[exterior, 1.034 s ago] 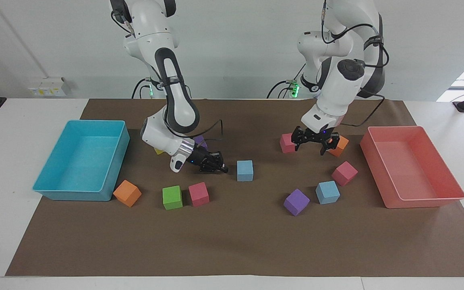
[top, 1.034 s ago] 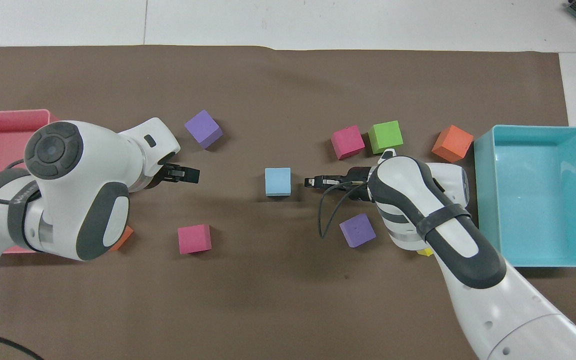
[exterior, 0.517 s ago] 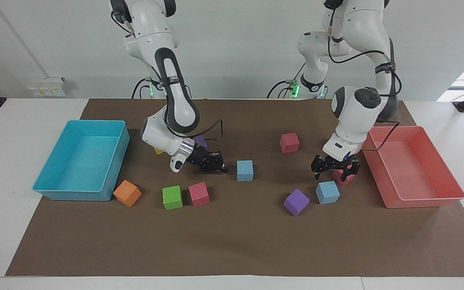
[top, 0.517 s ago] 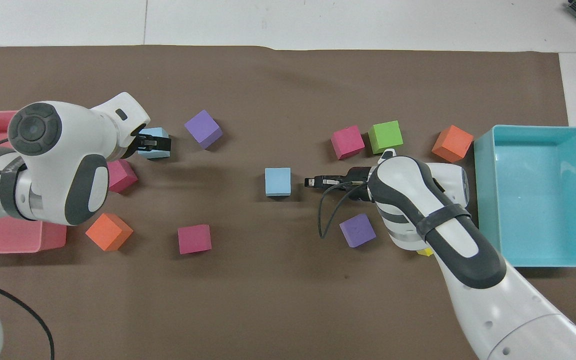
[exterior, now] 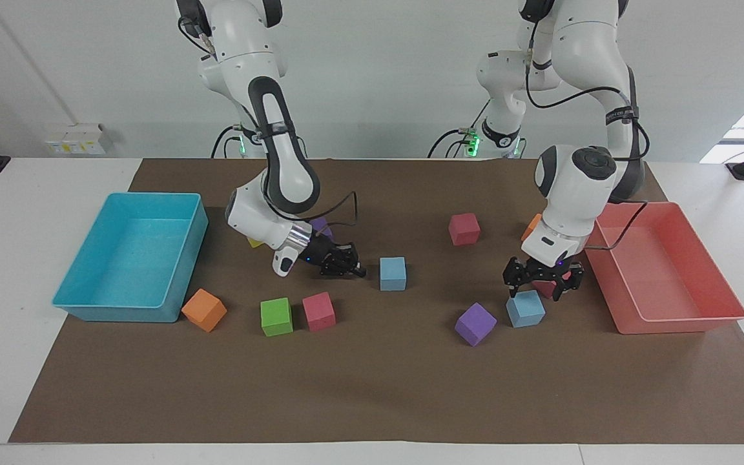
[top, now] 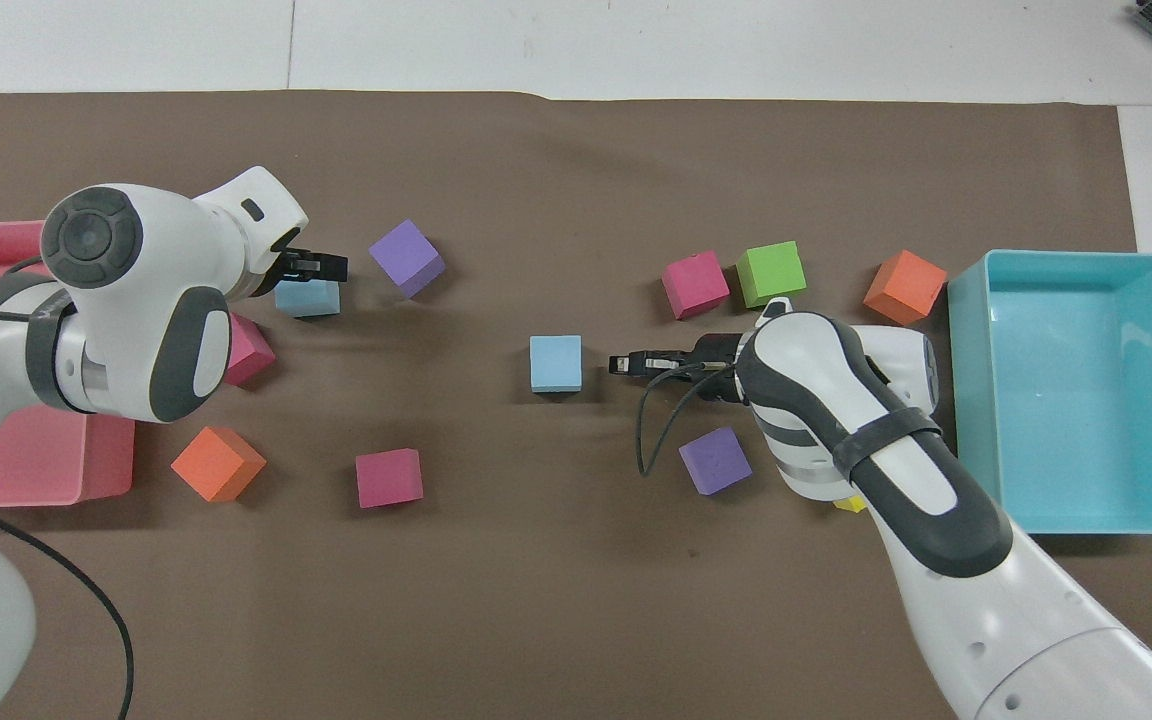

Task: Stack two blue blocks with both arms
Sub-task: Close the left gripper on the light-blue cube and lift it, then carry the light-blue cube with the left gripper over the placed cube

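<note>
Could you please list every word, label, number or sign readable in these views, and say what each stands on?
No text can be read in full.
Grey lettering on the dark band of the left arm: too small and cut off to read.
Markings on the black strap of the left arm: too small to read.
Blue blocks, other cubes, turquoise tray and pink tray: no lettering.

Looks like a robotics lab, set up as a test bench. Two white jointed arms [exterior: 281,161] bolted at the edge of a white table [exterior: 17,271], trailing black cables, green status lights glowing at their bases. Brown paper mat [exterior: 372,387] spread as a work surface, scattered with coloured foam cubes [exterior: 276,316] between a turquoise tray [exterior: 72,298] and a pink tray [exterior: 688,316]. Bare white wall, socket strip [exterior: 78,139], clamp mounts at the table's ends.
</note>
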